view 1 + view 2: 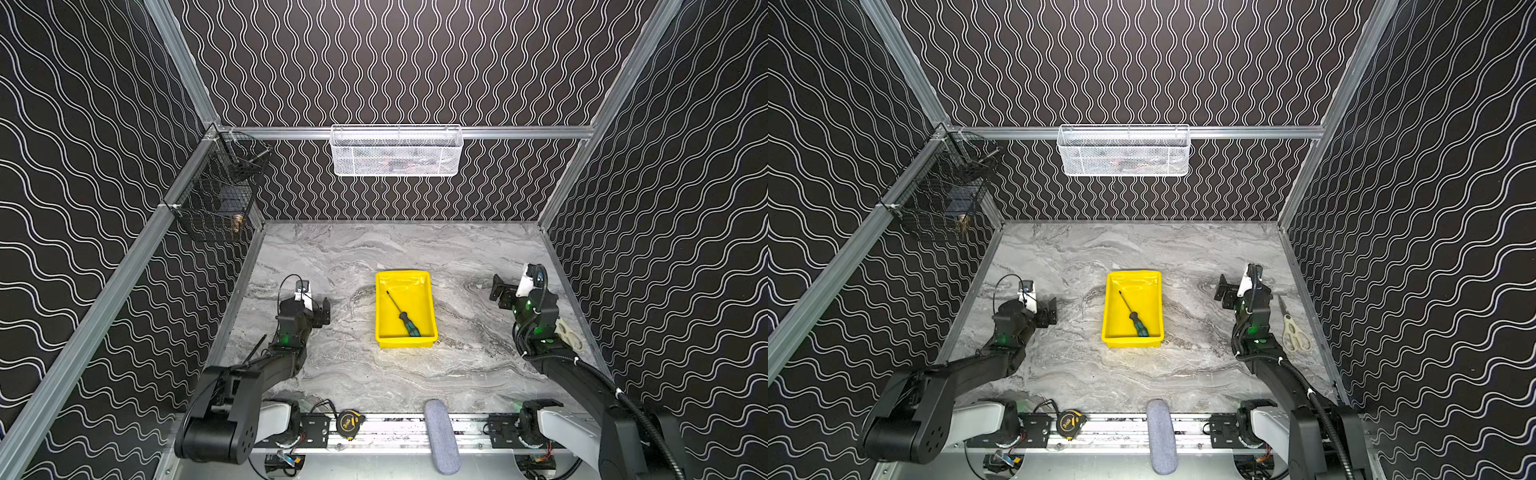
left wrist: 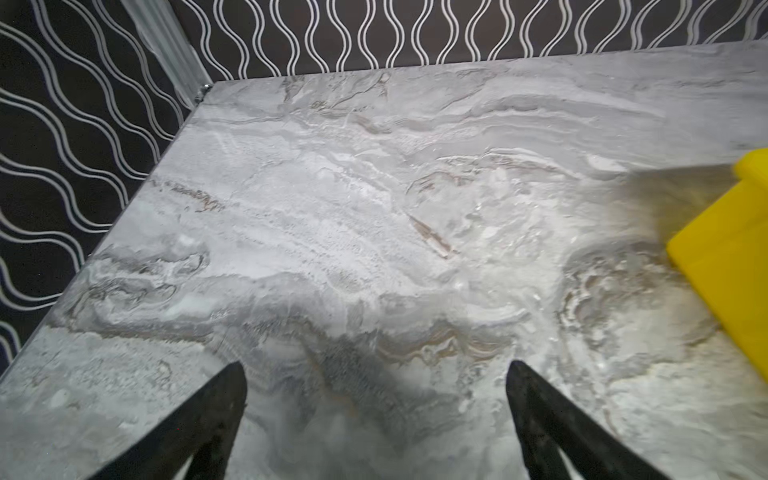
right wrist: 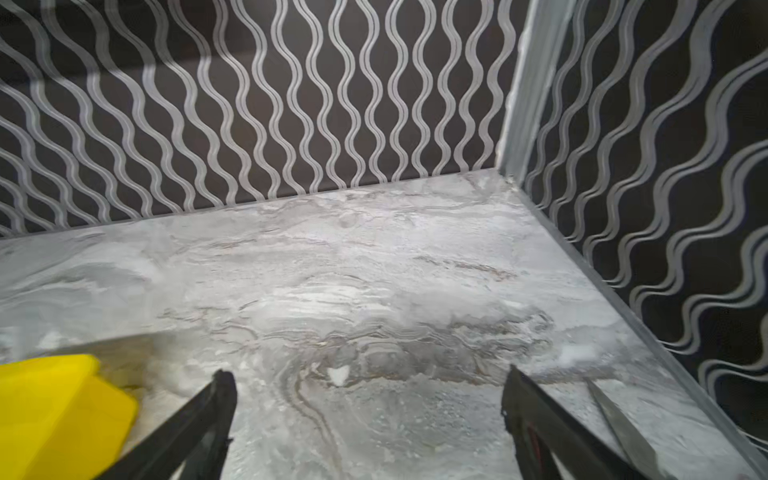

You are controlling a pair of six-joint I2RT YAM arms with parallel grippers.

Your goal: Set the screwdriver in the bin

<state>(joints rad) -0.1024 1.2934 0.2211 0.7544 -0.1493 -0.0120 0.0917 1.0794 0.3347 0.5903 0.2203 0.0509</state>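
The screwdriver (image 1: 403, 314) (image 1: 1133, 314), green and black handled with a thin dark shaft, lies slantwise inside the yellow bin (image 1: 428, 286) (image 1: 1153, 286) in the middle of the marble table in both top views. Its handle is toward the bin's near right corner. My left gripper (image 1: 325, 312) (image 1: 1051, 312) (image 2: 376, 382) hangs open to the left of the bin, nothing between its fingers. My right gripper (image 1: 500, 293) (image 1: 1224, 291) (image 3: 369, 384) hangs open well to the bin's right, also empty. A corner of the bin (image 2: 731, 257) (image 3: 50, 407) shows in each wrist view.
Pale-handled scissors (image 1: 1291, 328) lie by the right wall beside the right arm; a blade tip (image 3: 619, 424) shows in the right wrist view. A white mesh basket (image 1: 397, 151) hangs on the back wall, a black wire basket (image 1: 216, 195) on the left. A tape measure (image 1: 349, 424) and grey pad (image 1: 442, 436) sit at the front rail.
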